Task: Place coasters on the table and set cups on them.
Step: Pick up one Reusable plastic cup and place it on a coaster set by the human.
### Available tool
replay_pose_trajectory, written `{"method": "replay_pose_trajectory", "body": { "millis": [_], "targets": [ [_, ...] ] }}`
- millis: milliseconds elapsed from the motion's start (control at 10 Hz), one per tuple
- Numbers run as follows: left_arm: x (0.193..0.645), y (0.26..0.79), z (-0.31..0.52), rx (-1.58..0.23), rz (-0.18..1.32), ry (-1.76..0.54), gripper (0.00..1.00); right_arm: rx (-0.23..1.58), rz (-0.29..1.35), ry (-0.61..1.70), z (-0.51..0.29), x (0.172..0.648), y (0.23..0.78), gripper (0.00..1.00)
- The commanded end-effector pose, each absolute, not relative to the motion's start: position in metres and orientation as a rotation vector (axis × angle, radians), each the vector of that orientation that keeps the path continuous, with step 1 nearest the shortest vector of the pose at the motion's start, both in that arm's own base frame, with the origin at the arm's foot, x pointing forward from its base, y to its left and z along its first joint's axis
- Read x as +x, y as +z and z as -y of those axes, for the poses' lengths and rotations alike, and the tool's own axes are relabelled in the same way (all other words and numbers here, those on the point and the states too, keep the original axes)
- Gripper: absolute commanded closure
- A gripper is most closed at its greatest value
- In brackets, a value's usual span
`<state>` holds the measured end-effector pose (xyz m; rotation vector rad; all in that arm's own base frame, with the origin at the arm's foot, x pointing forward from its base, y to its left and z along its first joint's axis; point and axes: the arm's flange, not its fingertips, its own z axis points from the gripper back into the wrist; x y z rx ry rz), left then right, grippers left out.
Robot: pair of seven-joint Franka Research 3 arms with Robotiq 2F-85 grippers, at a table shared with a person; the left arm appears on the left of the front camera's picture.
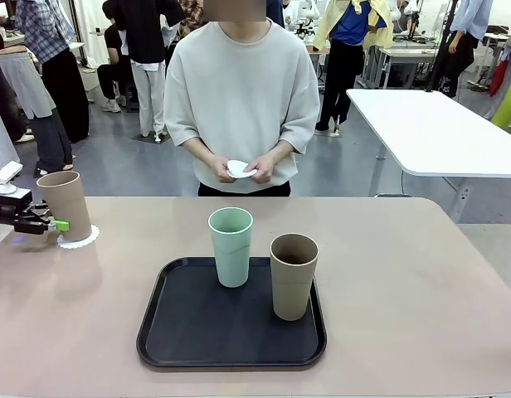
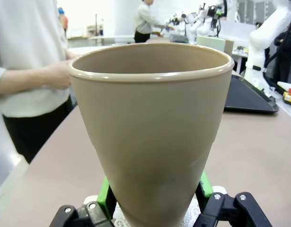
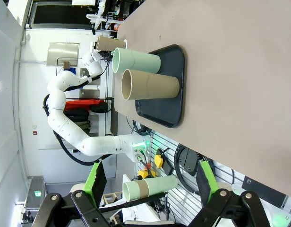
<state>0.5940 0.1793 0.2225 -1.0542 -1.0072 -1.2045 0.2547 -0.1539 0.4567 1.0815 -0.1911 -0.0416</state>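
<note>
A tan cup (image 1: 65,203) stands on a white scalloped coaster (image 1: 79,240) at the far left of the beige table (image 1: 405,274). My left gripper (image 1: 50,224) is shut on its lower part. In the left wrist view the green pads (image 2: 105,194) press both sides of the tan cup (image 2: 152,127). A mint cup (image 1: 231,246) and a second tan cup (image 1: 293,275) stand upright on the black tray (image 1: 181,332). The person holds another coaster (image 1: 239,170) in both hands. My right gripper (image 3: 150,189) hangs open beside the table with nothing between its fingers.
A white rectangular table (image 1: 438,133) stands behind at the right. The person stands at the far edge, at the middle. In the right wrist view the tray (image 3: 171,113) lies sideways, with the mint cup (image 3: 136,60) and tan cup (image 3: 150,85) on it.
</note>
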Motion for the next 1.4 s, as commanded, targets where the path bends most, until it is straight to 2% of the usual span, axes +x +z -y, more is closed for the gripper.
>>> {"method": "replay_pose_trajectory", "body": {
  "millis": [0, 200, 300, 900, 1300],
  "targets": [
    [0.595, 0.221, -0.183, -1.053, 0.992, -1.227, 0.18, 1.095, 0.196, -0.035, 0.154, 0.254, 0.457, 0.00],
    [0.595, 0.221, -0.184, -1.055, 0.988, -1.225, 0.18, 1.095, 0.196, -0.035, 0.154, 0.254, 0.457, 0.00],
    [0.594, 0.221, -0.184, -1.059, 0.983, -1.224, 0.00, 1.095, 0.196, -0.035, 0.154, 0.254, 0.457, 0.00],
    [0.594, 0.222, -0.187, -1.057, 0.941, -1.275, 0.00, 1.095, 0.196, -0.035, 0.154, 0.254, 0.457, 0.00],
    [0.599, 0.229, -0.199, -1.026, 0.844, -1.317, 0.00, 1.095, 0.196, -0.035, 0.154, 0.254, 0.457, 0.00]
  ]
}}
